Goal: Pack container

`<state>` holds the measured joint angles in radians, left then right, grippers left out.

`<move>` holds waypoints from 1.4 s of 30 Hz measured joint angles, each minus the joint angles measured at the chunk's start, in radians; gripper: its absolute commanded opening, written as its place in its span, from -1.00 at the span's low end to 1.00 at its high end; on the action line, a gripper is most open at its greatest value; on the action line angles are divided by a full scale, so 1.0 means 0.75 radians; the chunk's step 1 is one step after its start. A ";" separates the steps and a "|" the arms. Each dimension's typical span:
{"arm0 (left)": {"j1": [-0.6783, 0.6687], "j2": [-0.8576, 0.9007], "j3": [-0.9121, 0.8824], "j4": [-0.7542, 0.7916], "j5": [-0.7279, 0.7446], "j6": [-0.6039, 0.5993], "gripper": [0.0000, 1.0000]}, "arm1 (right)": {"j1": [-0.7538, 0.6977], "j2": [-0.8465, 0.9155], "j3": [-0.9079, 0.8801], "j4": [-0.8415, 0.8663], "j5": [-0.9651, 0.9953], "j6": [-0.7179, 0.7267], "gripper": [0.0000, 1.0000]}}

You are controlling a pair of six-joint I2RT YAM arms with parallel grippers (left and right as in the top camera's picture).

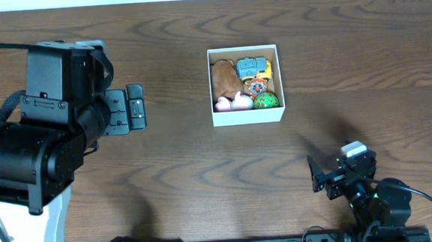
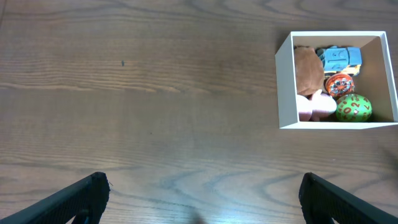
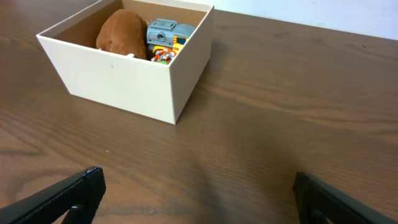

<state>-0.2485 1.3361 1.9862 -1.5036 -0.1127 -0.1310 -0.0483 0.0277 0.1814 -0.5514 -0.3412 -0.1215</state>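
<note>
The container (image 1: 247,117), a square white box with a tan inside, stands at the table's middle. It holds a brown plush (image 1: 225,79), a blue toy (image 1: 251,67), an orange round toy (image 1: 257,85), a green ball (image 1: 266,100) and pink toys (image 1: 234,102). My left gripper (image 1: 135,107) is open and empty, well to the left of the box. My right gripper (image 1: 315,173) is open and empty, in front of the box and to its right. The left wrist view shows the box (image 2: 285,87) at upper right beyond the open jaws (image 2: 202,186). The right wrist view shows the box (image 3: 118,81) at upper left, jaws (image 3: 198,183) wide apart.
The wooden table (image 1: 347,53) has bare surface around the box. The left arm's bulky black body (image 1: 44,139) stands over the table's left side. The right arm's base (image 1: 379,205) is at the front right edge.
</note>
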 measured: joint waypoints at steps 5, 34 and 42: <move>0.000 0.000 0.000 0.000 0.001 0.000 0.96 | 0.001 0.000 -0.044 0.043 -0.002 0.001 0.99; 0.000 0.000 0.000 0.000 -0.002 0.001 0.96 | 0.001 0.000 -0.044 0.054 -0.003 0.001 0.99; 0.035 -0.060 -0.102 0.235 -0.069 -0.007 0.96 | 0.001 0.000 -0.044 0.054 -0.003 0.001 0.98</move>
<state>-0.2226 1.2915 1.9095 -1.3273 -0.1646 -0.1364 -0.0479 0.0277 0.1486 -0.5106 -0.3431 -0.1211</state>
